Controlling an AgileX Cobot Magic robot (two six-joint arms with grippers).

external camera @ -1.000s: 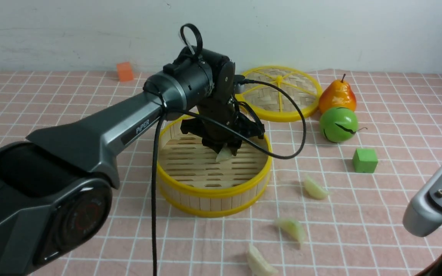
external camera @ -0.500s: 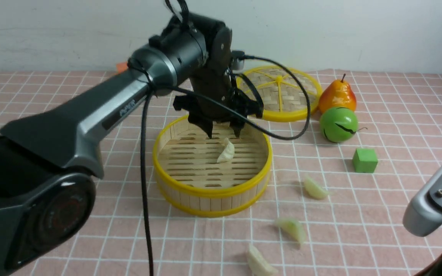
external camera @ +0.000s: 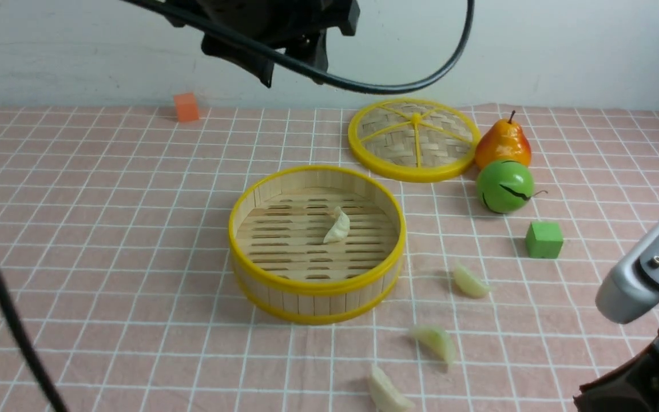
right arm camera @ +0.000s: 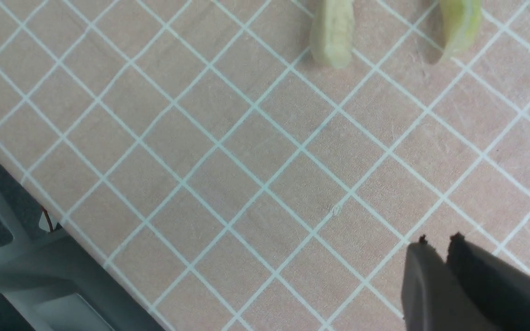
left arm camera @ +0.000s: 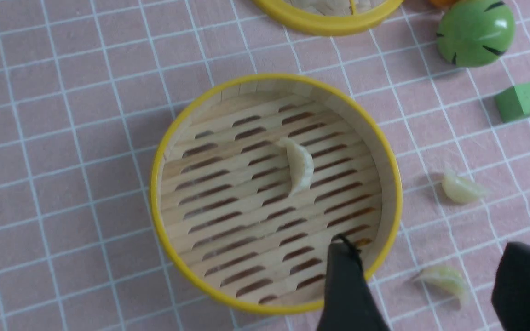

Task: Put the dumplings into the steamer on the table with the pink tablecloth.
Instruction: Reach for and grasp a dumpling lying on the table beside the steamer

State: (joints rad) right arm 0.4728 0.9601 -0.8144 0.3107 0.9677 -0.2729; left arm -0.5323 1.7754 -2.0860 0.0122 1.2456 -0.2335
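The steamer (external camera: pixel 316 286) stands mid-table on the pink tablecloth (external camera: pixel 106 229). One dumpling (external camera: pixel 337 226) lies on its slatted floor, also seen in the left wrist view (left arm camera: pixel 301 166). Three dumplings lie on the cloth to the steamer's right and front: (external camera: pixel 469 281), (external camera: pixel 435 340), (external camera: pixel 388 392). My left gripper (external camera: pixel 292 63) is open and empty, high above the steamer; in the left wrist view (left arm camera: pixel 430 250) its fingers frame one loose dumpling (left arm camera: pixel 444 278). My right gripper (right arm camera: pixel 437 239) is shut and empty, well above bare cloth at the near right, with two dumplings (right arm camera: pixel 332 32) (right arm camera: pixel 459 23) ahead of it.
The flat woven lid (external camera: pixel 413 139) lies behind the steamer to the right. A pear (external camera: pixel 503 143), a green ball (external camera: pixel 504 186) and a green cube (external camera: pixel 544 239) sit at the right. An orange cube (external camera: pixel 186 106) is at the back left. The table's near edge (right arm camera: pixel 39 216) shows in the right wrist view.
My left gripper opened, left the dumpling on the steamer floor, and rose high out of the steamer. The right arm lifted slightly.
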